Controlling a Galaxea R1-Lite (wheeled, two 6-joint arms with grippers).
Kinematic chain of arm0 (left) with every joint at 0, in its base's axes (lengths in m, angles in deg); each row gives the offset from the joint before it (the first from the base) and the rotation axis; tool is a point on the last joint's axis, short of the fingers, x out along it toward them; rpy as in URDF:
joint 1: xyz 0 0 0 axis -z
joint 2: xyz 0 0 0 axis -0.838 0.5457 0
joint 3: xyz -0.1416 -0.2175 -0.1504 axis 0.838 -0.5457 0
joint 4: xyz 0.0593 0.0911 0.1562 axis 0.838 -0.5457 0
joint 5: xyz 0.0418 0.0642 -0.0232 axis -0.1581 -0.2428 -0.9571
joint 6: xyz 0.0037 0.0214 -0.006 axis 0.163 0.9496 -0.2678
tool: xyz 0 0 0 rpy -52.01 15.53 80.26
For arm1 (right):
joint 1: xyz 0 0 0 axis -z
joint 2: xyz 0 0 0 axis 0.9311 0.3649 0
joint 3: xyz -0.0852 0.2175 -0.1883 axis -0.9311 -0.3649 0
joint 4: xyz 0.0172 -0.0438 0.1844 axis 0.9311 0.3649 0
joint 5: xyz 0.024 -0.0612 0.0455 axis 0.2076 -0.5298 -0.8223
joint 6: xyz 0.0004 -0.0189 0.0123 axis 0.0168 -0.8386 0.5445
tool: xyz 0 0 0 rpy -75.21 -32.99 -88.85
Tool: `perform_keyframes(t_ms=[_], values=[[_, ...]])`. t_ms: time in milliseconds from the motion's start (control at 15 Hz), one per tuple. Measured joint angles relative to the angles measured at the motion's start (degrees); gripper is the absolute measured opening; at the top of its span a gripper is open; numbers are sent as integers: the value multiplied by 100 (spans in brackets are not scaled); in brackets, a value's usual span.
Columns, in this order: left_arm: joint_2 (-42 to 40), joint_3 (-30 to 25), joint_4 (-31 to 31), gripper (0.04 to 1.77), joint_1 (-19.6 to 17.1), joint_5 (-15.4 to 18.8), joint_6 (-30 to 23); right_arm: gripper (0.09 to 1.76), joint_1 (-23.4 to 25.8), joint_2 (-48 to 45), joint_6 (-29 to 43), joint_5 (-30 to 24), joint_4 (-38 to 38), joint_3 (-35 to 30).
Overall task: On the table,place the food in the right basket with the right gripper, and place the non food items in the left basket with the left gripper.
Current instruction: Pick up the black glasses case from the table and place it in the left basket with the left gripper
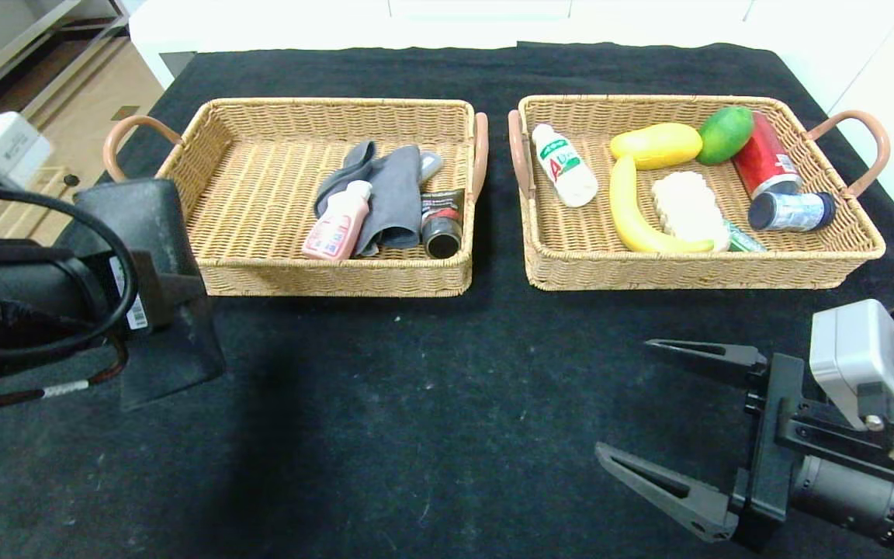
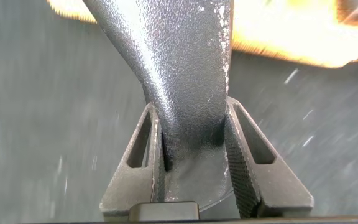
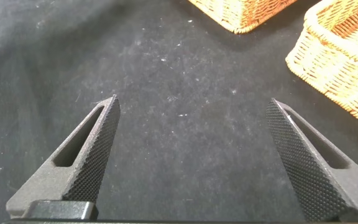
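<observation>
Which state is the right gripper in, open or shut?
Open: right gripper fingers spread wide, only bare table between them.

head view: high up, facing forward and down across the black counter (image 1: 416,388) at both baskets, fairly far. left wrist view: pressed close between its own fingers, facing the counter. right wrist view: low, near, sharing counter and basket edges (image 3: 334,62) with head view.

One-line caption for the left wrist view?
Left gripper shut on a black glasses case, held above the dark table near a basket.
</observation>
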Motion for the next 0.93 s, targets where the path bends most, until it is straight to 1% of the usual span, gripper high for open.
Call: perform_keyframes(t_ms=[133,333,467,733,933], values=[[145,166,568,65,-22,-5,356,171,-11,-9,-50,0,2,-4],[462,488,1208,64,-68,-5,791,171,-17,-13,-55,0,0,-9],[702,684,1596,64,-85,-13,923,171,-17,-16,-52,0,2,-13],[1237,1141,1948,63,-155,-37,1130,171,-17,-30,-50,2,2,-15],[1679,1504,2213,61,-328,-89,1220,171,-17,-46,-55,0,0,-15]])
